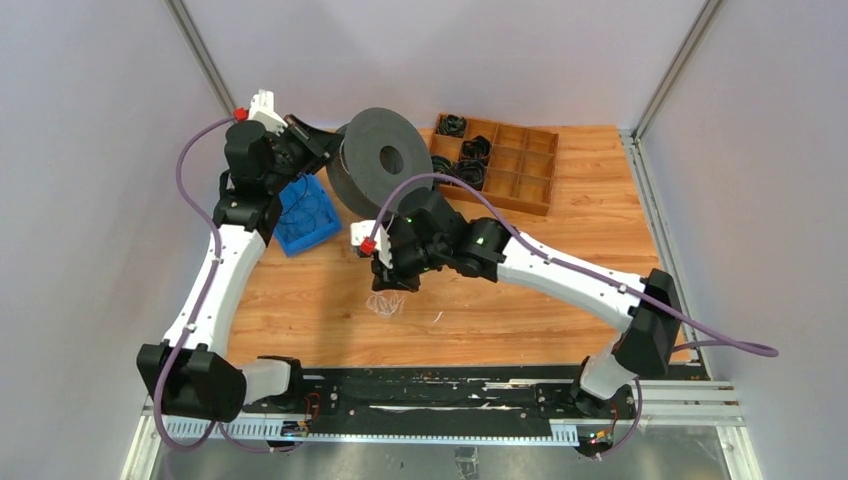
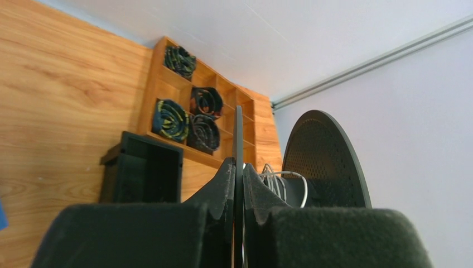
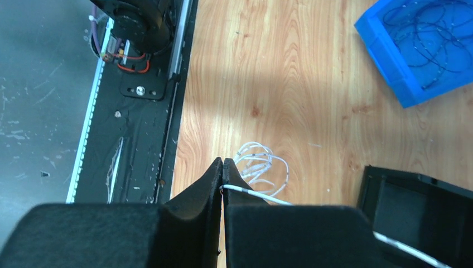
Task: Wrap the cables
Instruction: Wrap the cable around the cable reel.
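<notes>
My right gripper is clenched on one strand of the cables; loose loops lie on the table at one o'clock. My left gripper clamps the spool by its flange. Winding is underway, I judge. Next: draw slack spoolward and keep tension.

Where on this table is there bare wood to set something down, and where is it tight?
Bare wood lies right of the compartment tray, beyond the right arm, and near-left between the blue bin, the left arm and the white wire. Crowded: the far left, where bin, spool and left gripper meet, and around the right gripper pinching the wire.
</notes>
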Controlling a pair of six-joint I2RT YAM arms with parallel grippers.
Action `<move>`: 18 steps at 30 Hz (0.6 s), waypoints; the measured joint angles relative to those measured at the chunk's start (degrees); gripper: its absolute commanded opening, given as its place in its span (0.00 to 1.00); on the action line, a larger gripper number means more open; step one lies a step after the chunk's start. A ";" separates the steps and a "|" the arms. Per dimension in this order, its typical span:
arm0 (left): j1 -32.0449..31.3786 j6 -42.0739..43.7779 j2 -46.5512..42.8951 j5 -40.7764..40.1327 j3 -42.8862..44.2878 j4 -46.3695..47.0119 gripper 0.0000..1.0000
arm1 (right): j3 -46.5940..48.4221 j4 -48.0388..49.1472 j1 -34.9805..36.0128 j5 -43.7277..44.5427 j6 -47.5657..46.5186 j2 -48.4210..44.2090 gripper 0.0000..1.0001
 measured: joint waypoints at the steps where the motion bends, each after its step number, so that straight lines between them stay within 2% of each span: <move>1: -0.13 1.22 -0.15 -0.68 0.50 -0.94 0.00 | 0.20 -1.05 0.04 1.01 -0.59 -0.61 0.01; 8: -2.91 8.48 -0.66 -6.29 4.11 -7.06 0.00 | 1.20 -6.75 -0.66 5.18 -3.52 -5.95 0.01; 18: -12.46 22.93 -0.79 -17.20 8.76 -13.97 0.00 | 11.50 -14.47 -0.94 7.39 -5.09 -5.62 0.01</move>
